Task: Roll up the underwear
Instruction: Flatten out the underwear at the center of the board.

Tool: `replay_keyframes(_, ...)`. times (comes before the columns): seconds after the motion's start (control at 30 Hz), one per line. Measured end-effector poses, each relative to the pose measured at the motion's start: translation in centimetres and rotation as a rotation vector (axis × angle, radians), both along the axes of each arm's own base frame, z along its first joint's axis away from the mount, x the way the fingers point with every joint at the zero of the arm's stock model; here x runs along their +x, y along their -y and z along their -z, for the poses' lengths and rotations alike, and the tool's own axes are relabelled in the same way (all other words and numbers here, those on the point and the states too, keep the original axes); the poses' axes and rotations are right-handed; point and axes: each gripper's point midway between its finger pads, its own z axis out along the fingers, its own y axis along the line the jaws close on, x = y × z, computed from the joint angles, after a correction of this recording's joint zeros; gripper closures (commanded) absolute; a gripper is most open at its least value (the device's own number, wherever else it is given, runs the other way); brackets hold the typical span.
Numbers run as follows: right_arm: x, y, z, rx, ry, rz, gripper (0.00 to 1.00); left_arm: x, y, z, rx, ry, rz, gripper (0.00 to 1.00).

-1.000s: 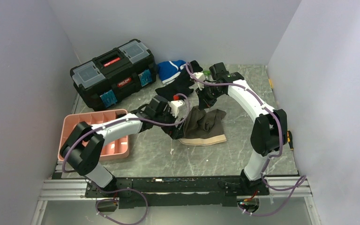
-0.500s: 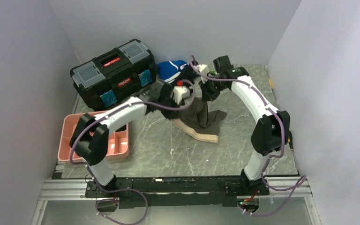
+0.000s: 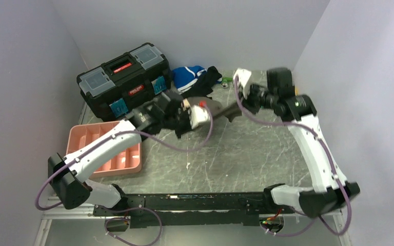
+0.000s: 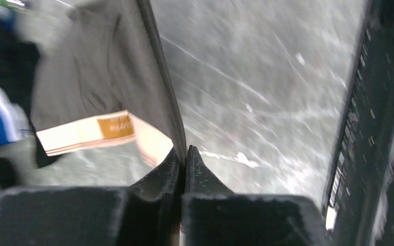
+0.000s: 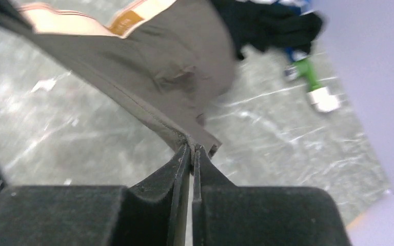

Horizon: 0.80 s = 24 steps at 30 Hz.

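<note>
Step in hand: spreading for the roll. The left pincer (image 4: pixel 185 151) is clamped on one hem of the dark grey-brown fabric underwear (image 4: pixel 97 87) with its beige elastic waistband. The right pincer (image 5: pixel 191 148) is clamped on the opposite edge, so the garment is stretched taut between them over the far middle of the grey marbled counter (image 3: pixel 246 148). Next move, by judgement: lower it flat, clear of the plain black garment (image 3: pixel 209 78) beyond.

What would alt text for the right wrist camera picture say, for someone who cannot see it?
The right gripper, shut, pinches a hem of the grey-brown underwear, which stretches up and left to its beige waistband. Behind lie a black garment and the grey marbled table.
</note>
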Motion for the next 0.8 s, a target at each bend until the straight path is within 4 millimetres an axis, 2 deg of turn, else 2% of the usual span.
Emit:
replay_keyframes(0.03, -2.1, 0.0, 1.5, -0.011, -0.024, -0.041, 0.52, -1.5, 0.0, 1.7, 0.036, -0.019, 0.037, 0.62)
replay_keyframes(0.07, -3.6, 0.0, 2.8, -0.018, -0.056, -0.065, 0.40, -3.2, 0.0, 4.0, 0.084, -0.041, 0.077, 0.48)
replay_keyframes(0.13, -6.7, 0.3, 6.6, -0.048, -0.120, -0.121, 0.27, -6.1, -1.1, 8.6, 0.201, -0.101, 0.139, 0.16)
replay_keyframes(0.17, -8.2, 0.6, 8.8, -0.061, -0.170, -0.138, 0.24, -8.0, -2.1, 11.5, 0.277, -0.144, 0.167, 0.07)
replay_keyframes(0.23, -11.1, 1.3, 13.0, -0.093, -0.279, -0.162, 0.22, -11.4, -4.3, 15.8, 0.409, -0.205, 0.233, 0.01)
replay_keyframes(0.3, -13.2, 2.0, 16.0, -0.122, -0.361, -0.166, 0.22, -13.9, -6.2, 18.2, 0.511, -0.241, 0.287, 0.01)
replay_keyframes(0.37, -13.9, 2.3, 16.9, -0.135, -0.376, -0.159, 0.22, -14.8, -7.2, 18.8, 0.565, -0.246, 0.310, 0.00)
replay_keyframes(0.43, -13.6, 2.5, 16.6, -0.133, -0.339, -0.136, 0.22, -14.2, -7.1, 18.5, 0.567, -0.216, 0.301, 0.00)
replay_keyframes(0.53, -11.8, 2.2, 15.5, -0.106, -0.258, -0.098, 0.24, -12.5, -6.3, 17.2, 0.539, -0.157, 0.274, 0.01)
replay_keyframes(0.6, -10.4, 1.8, 15.4, -0.089, -0.245, -0.076, 0.26, -11.6, -5.8, 16.4, 0.500, -0.138, 0.252, 0.01)
replay_keyframes(0.67, -9.1, 1.2, 15.8, -0.074, -0.263, -0.068, 0.27, -10.2, -5.7, 15.6, 0.454, -0.133, 0.211, 0.01)
replay_keyframes(0.8, -7.8, -0.5, 18.6, -0.045, -0.394, -0.101, 0.32, -6.9, -5.8, 14.5, 0.349, -0.169, 0.109, 0.01)
